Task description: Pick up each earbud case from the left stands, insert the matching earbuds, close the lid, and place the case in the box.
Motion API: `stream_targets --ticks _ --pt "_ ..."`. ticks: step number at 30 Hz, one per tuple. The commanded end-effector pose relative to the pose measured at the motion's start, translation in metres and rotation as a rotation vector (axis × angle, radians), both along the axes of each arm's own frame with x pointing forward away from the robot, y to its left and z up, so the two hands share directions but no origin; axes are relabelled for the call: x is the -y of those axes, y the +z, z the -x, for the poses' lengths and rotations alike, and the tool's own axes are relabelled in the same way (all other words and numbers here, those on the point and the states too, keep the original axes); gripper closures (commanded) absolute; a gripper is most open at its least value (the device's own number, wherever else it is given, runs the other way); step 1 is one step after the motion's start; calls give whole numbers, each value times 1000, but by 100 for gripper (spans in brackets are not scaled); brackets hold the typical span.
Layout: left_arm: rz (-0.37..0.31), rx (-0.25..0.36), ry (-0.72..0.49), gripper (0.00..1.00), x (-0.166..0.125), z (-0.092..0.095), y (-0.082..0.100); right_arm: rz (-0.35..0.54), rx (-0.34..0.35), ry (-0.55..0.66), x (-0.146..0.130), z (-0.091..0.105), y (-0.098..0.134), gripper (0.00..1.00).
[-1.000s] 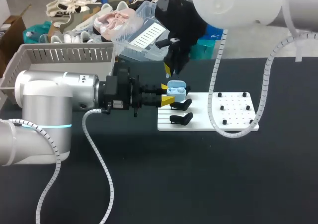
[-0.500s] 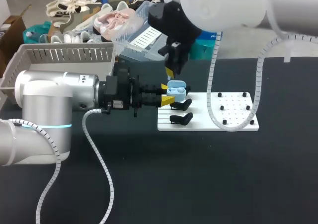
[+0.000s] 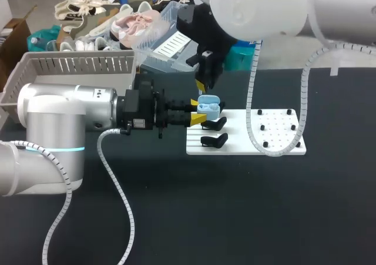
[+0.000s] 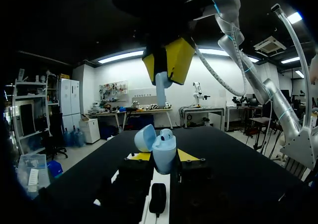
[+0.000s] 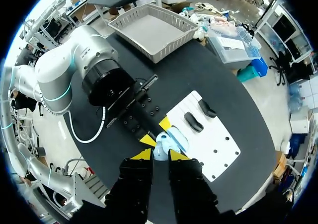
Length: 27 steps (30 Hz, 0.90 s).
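My left gripper (image 3: 198,111) is shut on an open light blue earbud case (image 3: 208,107) and holds it over the left end of the white stand board (image 3: 276,133). In the left wrist view the case (image 4: 164,152) stands between my yellow fingertips with its lid (image 4: 145,138) tipped back and one earbud seated inside. My right gripper (image 3: 201,86) hangs directly above the case, shut on a light blue earbud (image 4: 161,81). In the right wrist view that earbud (image 5: 159,153) sits between the fingertips, just over the case (image 5: 175,137).
Three black stands (image 3: 215,140) lie on the board's left part, and several black pegs dot its right part. A grey basket (image 3: 76,65) stands at the back left of the table, behind my left arm. A clear bin sits beside it.
The right arm's upper body has swung a little to the left. Its gripper stays nearly in place above the case. The left arm and the case have not moved.
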<state>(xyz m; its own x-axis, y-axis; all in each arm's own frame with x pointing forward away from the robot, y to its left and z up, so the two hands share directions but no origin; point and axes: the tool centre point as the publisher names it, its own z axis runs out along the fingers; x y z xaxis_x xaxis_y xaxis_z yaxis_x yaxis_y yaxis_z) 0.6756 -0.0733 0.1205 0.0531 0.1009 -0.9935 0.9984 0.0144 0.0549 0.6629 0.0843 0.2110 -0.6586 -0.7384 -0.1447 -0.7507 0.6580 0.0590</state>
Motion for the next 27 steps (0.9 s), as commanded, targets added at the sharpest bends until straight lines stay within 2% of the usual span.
stream_targets --ticks 1,3,27 --pt "0 1 4 100 0 1 0 -10 73 6 5 9 -10 100" --pt "0 1 4 100 0 1 0 -34 75 8 5 10 -11 100" --pt "0 1 4 100 0 1 0 -27 46 21 5 2 -29 100"
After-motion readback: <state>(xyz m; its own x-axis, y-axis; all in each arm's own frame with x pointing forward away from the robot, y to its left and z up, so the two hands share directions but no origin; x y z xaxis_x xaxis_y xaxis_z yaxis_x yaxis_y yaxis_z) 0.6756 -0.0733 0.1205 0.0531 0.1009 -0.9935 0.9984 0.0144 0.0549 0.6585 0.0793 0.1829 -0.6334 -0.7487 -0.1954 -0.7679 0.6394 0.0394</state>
